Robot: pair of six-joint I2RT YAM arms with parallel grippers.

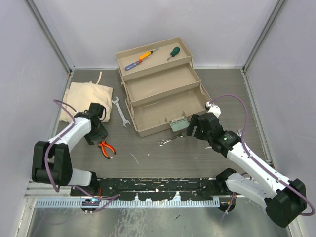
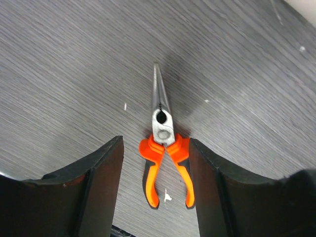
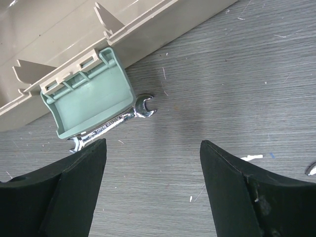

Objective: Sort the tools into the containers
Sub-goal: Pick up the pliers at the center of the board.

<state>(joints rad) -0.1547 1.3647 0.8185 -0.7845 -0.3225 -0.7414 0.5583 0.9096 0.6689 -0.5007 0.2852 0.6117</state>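
Left wrist: orange-handled pliers (image 2: 163,129), slim silver nose, lie ungripped inside half-open left tool (image 2: 156,144).

- The pliers (image 2: 163,132) are handled in orange and black, with silver metal.
- The trays (image 1: 158,85) are coloured tan, the latch (image 3: 89,101) pale green.
- The wrench (image 3: 114,122) is finished in shiny silver.
- The table (image 2: 74,74) is streaked with grey grain.
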